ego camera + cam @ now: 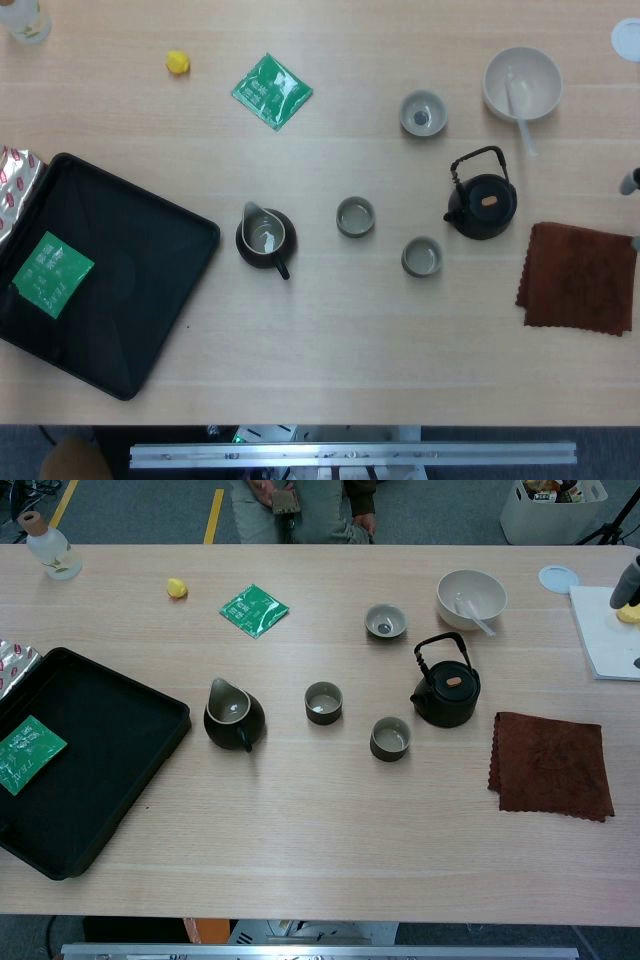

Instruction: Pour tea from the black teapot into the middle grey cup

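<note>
The black teapot [482, 205] [446, 694] stands upright on the table right of centre, with its handle raised and its lid on. Three grey cups stand near it: one [355, 216] [323, 702] to its left, between it and a dark pitcher; one [422, 257] [390, 738] at its front left; one [423, 112] [385, 621] behind it. Only a grey tip of my right hand [630, 182] [628, 580] shows at the right edge, well right of the teapot and touching nothing. My left hand is out of sight.
A dark pitcher [265, 238] stands left of the cups. A brown cloth [579, 276] lies right of the teapot. A white bowl with a spoon [522, 84] is at the back right. A black tray [150, 290] holding a green sachet fills the left. Another sachet [271, 91] lies behind.
</note>
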Controlling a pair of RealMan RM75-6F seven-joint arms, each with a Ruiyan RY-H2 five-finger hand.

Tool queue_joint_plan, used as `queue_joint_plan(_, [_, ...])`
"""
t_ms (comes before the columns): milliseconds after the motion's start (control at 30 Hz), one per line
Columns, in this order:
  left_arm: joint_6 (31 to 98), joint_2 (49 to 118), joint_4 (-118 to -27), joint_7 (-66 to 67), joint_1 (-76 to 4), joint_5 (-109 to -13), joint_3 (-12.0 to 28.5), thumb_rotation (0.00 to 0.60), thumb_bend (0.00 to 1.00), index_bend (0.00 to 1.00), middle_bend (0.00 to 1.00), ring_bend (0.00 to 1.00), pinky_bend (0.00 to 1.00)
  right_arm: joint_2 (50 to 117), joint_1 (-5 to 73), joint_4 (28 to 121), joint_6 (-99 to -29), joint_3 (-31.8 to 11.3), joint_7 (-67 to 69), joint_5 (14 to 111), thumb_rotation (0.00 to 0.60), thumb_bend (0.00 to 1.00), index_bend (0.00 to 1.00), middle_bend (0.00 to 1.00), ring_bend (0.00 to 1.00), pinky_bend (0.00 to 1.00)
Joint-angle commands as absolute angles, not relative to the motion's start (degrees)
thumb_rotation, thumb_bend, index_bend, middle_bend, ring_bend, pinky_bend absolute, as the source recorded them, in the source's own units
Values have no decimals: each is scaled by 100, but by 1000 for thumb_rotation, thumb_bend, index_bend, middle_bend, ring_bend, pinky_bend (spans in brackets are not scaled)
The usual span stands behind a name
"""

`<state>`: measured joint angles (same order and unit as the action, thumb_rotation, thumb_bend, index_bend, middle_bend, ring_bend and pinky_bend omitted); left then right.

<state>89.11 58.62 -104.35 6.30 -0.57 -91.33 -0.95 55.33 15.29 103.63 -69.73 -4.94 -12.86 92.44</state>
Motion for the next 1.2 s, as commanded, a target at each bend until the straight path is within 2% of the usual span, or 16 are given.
queue_joint_plan(33, [8986, 5808, -10444, 583, -5, -9133, -104, 600, 267, 93, 165, 70, 72, 5725, 1950, 10457, -6458, -678, -1514, 8934, 600, 0, 447, 495, 343, 201])
queue_joint_plan(200, [9017, 5774, -10427, 538, 41, -9111, -123, 600, 266, 93, 165, 70, 72, 5988, 2368, 10456, -5930, -820, -1785, 8494, 593, 0, 447, 495, 343, 201])
queue_joint_plan(267, [9021, 5778, -10414, 532, 47, -9105, -122, 600, 267, 93, 165, 70, 72, 6075, 2503, 10440, -5768, -862, -1909, 8323, 550, 0, 447, 493, 343, 201])
queue_joint_plan(333, [9021, 5787, -10405, 520, 49, -9090, -113, 600, 267, 93, 165, 70, 72, 6168, 2656, 10426, -5570, -900, -2066, 8087, 475, 0, 447, 488, 343, 202])
queue_joint_plan(433, [8979, 5797, -10396, 513, 34, -9058, -104, 600, 267, 93, 164, 70, 72, 6292, 2875, 10411, -5322, -956, -2320, 7721, 395, 0, 447, 479, 343, 209])
queue_joint_plan(633, [8894, 5823, -10373, 520, -28, -9018, -62, 600, 267, 93, 164, 70, 72, 6606, 3298, 10250, -4968, -1008, -2852, 6945, 310, 0, 447, 457, 309, 184])
queue_joint_plan(967, [8711, 5882, -10311, 538, -130, -8851, 7, 600, 267, 93, 164, 70, 72, 7352, 3882, 9649, -4842, -977, -3420, 6028, 299, 0, 401, 411, 218, 134])
queue_joint_plan(1200, [8652, 5902, -10270, 524, -158, -8755, 35, 600, 267, 93, 164, 70, 72, 7882, 4227, 9210, -4921, -975, -3654, 5684, 300, 0, 393, 402, 210, 133])
